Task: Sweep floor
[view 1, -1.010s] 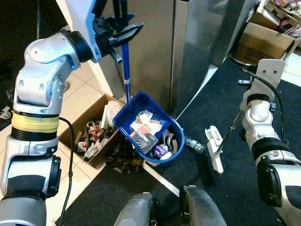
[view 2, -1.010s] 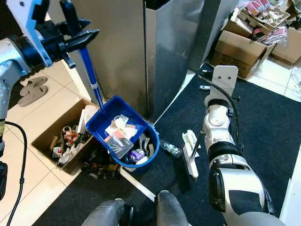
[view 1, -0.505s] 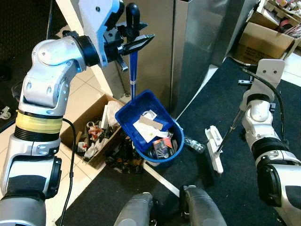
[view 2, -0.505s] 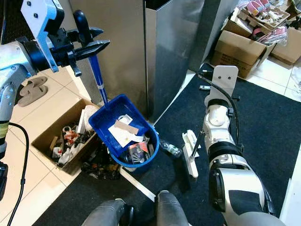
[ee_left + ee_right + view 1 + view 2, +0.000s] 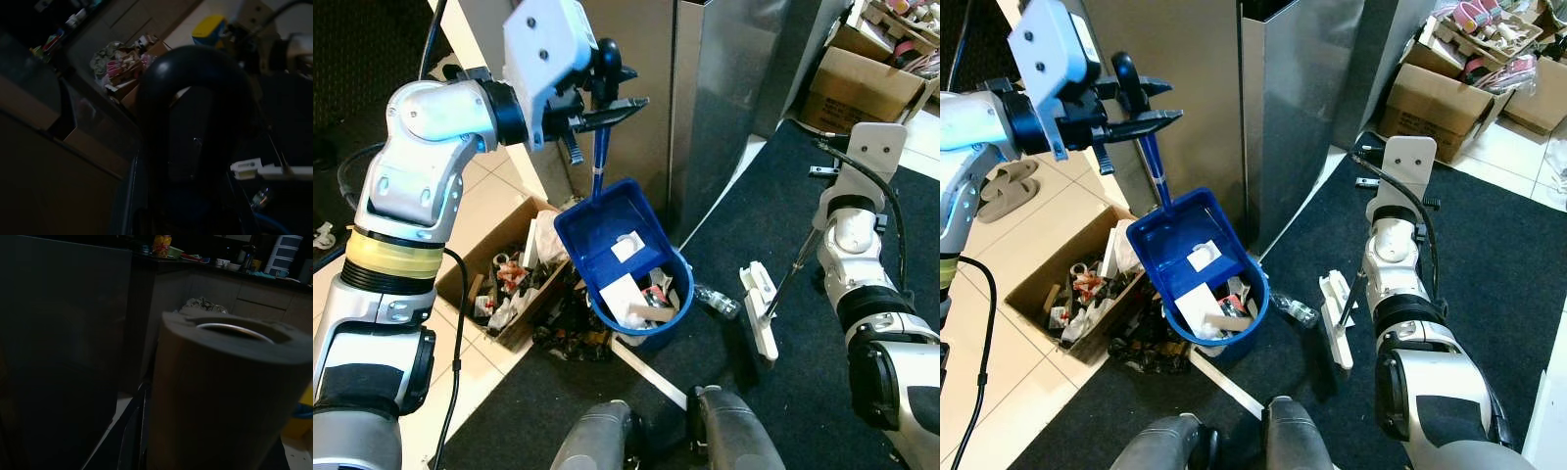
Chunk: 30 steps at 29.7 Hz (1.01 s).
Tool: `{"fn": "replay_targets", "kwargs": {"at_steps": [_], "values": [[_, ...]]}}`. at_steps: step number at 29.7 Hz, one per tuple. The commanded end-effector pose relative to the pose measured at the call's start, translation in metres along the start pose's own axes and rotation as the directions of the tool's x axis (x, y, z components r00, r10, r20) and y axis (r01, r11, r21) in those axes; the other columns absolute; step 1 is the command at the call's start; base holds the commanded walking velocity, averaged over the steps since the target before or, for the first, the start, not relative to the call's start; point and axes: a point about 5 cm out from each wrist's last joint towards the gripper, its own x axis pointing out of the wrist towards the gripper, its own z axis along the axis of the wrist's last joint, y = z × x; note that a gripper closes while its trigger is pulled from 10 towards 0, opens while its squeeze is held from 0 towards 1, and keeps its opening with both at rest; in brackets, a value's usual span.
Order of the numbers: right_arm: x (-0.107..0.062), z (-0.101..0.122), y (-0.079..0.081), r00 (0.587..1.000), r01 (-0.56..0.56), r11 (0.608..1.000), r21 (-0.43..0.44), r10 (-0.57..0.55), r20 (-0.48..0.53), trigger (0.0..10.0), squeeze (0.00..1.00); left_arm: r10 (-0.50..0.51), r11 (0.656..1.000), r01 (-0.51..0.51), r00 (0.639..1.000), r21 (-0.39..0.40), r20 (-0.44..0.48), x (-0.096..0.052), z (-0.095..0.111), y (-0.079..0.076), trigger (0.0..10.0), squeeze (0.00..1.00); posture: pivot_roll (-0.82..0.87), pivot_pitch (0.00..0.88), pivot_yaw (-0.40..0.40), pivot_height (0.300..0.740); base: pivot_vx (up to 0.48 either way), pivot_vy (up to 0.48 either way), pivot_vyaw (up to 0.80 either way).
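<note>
Beside steel cabinets [image 5: 705, 88], left hand [image 5: 607, 98] clamps the dustpan [image 5: 617, 245] handle, pan hanging below.

Dustpan [image 5: 625, 257]: glossy blue plastic, smooth walls, with a blue handle shaft [image 5: 600, 168] of the same sheen and a glossy black grip [image 5: 608, 59] at its top. Contents of the dustpan: matt white paper scraps [image 5: 628, 247] and mixed litter. Beside the dustpan, tall cabinet [image 5: 724, 88]: brushed metal, satin finish, faint reflections. Under the dustpan, carpet [image 5: 803, 196]: dark, matt, rough-textured cloth. Left of the dustpan, floor tiles [image 5: 480, 211]: pale, smooth, slightly glossy. Box [image 5: 475, 257] beside the dustpan: plain brown cardboard, matt. Right of the dustpan, broom head [image 5: 762, 311]: white plastic, smooth. Robot arms: silver, semi-gloss shells.
</note>
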Motion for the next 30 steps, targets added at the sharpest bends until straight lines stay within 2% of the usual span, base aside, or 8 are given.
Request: {"fn": "replay_targets", "kwargs": {"at_steps": [1, 8, 12, 14, 19, 21, 24, 30], "values": [[0.002, 0.007, 0.001, 0.999, 0.002, 1.0, 0.008, -0.002, 0.039, 10.0, 0.0, 0.012, 0.975, -0.001, 0.999, 0.222, -0.05, -0.009, 0.02, 0.01, 10.0, 0.0, 0.06, 0.037, 0.079, 0.74, 0.0, 0.0, 0.0], [0.002, 0.007, 0.0, 0.999, 0.005, 1.0, 0.009, -0.005, 0.04, 10.0, 0.0, 0.017, 0.968, -0.016, 1.0, 0.25, -0.002, -0.008, 0.033, 0.013, 10.0, 0.0, 0.06, 0.038, 0.078, 0.74, 0.0, 0.0, 0.0], [0.002, 0.007, 0.0, 0.999, 0.005, 1.0, 0.009, -0.005, 0.039, 10.0, 0.0, 0.084, 0.969, -0.095, 0.995, 0.227, 0.059, -0.009, 0.045, 0.028, 10.0, 0.0, 0.06, 0.041, 0.078, 0.74, 0.0, 0.0, 0.0], [0.002, 0.007, 0.0, 0.999, 0.005, 1.0, 0.01, -0.005, 0.039, 10.0, 0.0, 0.097, 0.969, -0.109, 0.993, 0.223, 0.066, -0.01, 0.046, 0.031, 10.0, 0.0, 0.06, 0.041, 0.078, 0.74, 0.0, 0.0, 0.0], [0.002, 0.006, 0.0, 0.999, 0.005, 1.0, 0.01, -0.005, 0.037, 10.0, 0.0, 0.157, 0.973, -0.175, 0.98, 0.15, 0.124, -0.014, 0.053, 0.041, 10.0, 0.0, 0.06, 0.04, 0.077, 0.74, 0.0, 0.0, 0.0], [0.002, 0.007, 0.0, 0.999, 0.005, 1.0, 0.009, -0.005, 0.038, 10.0, 0.0, 0.227, 0.968, -0.243, 0.956, 0.07, 0.184, -0.017, 0.061, 0.05, 10.0, 0.0, 0.05, 0.041, 0.074, 0.74, 0.0, 0.0, 0.0], [0.002, 0.007, 0.0, 0.999, 0.002, 1.0, 0.009, -0.003, 0.04, 10.0, 0.0, 0.266, 0.961, -0.275, 0.939, 0.014, 0.217, -0.02, 0.065, 0.056, 10.0, 0.0, 0.05, 0.041, 0.072, 0.74, 0.0, 0.0, 0.0], [0.003, 0.008, -0.001, 0.999, 0.006, 1.0, 0.008, -0.006, 0.042, 10.0, 0.0, 0.392, 0.92, -0.378, 0.886, -0.105, 0.246, -0.027, 0.067, 0.065, 10.0, 0.0, 0.05, 0.039, 0.072, 0.74, 0.0, 0.0, 0.0]]}}
